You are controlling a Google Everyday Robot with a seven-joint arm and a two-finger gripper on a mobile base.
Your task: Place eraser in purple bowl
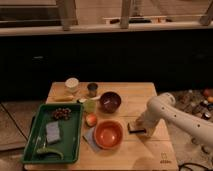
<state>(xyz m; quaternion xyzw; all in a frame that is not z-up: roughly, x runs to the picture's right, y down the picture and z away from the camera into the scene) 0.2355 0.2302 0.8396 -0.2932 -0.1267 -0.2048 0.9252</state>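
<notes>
The pincer point(138, 125) was white, over the dark eraser point(135, 128) on the pale wooden table point(135, 95). The purple bowl point(110, 101) was maroon, its neighbour bowl point(108, 133) orange. The tray point(37, 135) was green.

A light wooden table point(142, 95) is standing before a long dark counter front point(105, 57), warm light is falling across the tabletop, pale window frames point(125, 12) are running along the top, and grey floor point(15, 117) is showing at left

The tool point(138, 126) sits at the eraser point(135, 128), right of the orange bowl point(108, 133), with the purple bowl point(110, 101) behind.
</notes>
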